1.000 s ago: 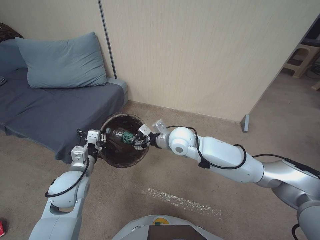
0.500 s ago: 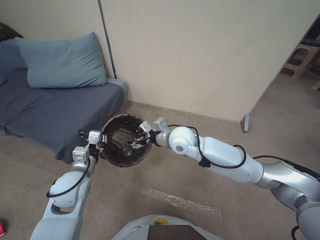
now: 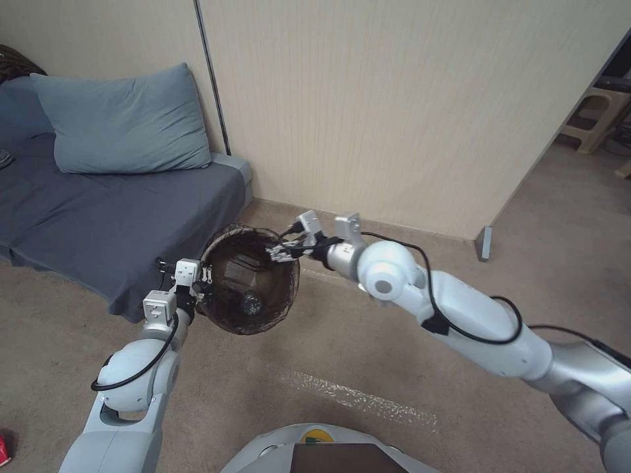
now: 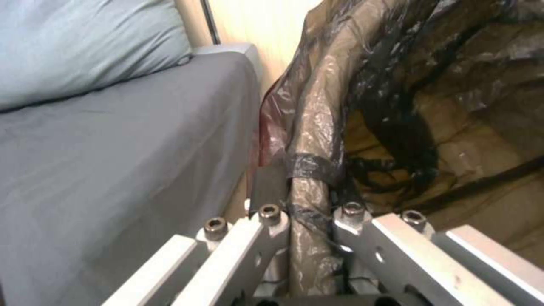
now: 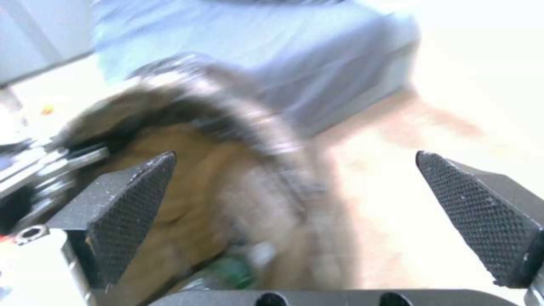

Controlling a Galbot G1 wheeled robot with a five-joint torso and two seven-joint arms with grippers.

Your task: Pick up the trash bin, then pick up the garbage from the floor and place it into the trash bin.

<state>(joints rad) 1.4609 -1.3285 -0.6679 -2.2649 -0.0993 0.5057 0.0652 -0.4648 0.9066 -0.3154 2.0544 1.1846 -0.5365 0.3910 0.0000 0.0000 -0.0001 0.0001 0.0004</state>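
text: none legible | labels: bottle's green label unreadable | signs: none

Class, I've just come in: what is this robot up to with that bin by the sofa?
The left tool is clamped on the rim of the trash bin, holding it tilted above the carpet beside the sofa. A clear bottle lies inside the bin. The right tool is open and empty at the bin's far rim.
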